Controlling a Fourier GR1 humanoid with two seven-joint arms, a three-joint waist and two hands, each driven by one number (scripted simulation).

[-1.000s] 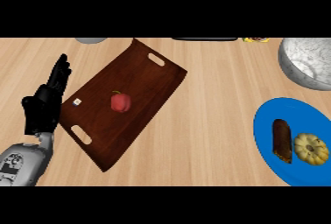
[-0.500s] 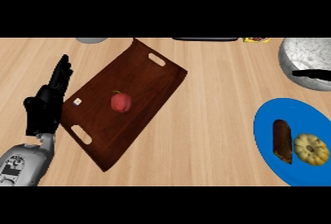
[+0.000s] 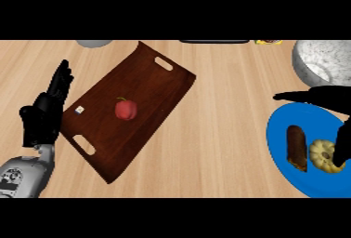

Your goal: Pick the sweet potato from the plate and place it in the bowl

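The sweet potato (image 3: 296, 148), dark brown and elongated, lies on the blue plate (image 3: 277, 135) at the right edge. My right hand (image 3: 328, 96) hovers over the plate's far side, open, with fingers spread; one points left and another reaches down past a round yellow item (image 3: 322, 154). It holds nothing. The speckled grey bowl (image 3: 321, 59) stands just beyond the plate at the upper right. My left hand (image 3: 42, 116) rests open at the left, fingers up, beside the wooden tray.
A dark wooden tray (image 3: 154, 83) lies diagonally at centre left with a red apple (image 3: 125, 109) on it. A grey object (image 3: 94, 43) and a dark flat item (image 3: 214, 41) sit along the counter's far edge.
My right hand has come into view from the right edge, moving from over the bowl down to above the blue plate. The left hand has stayed still.
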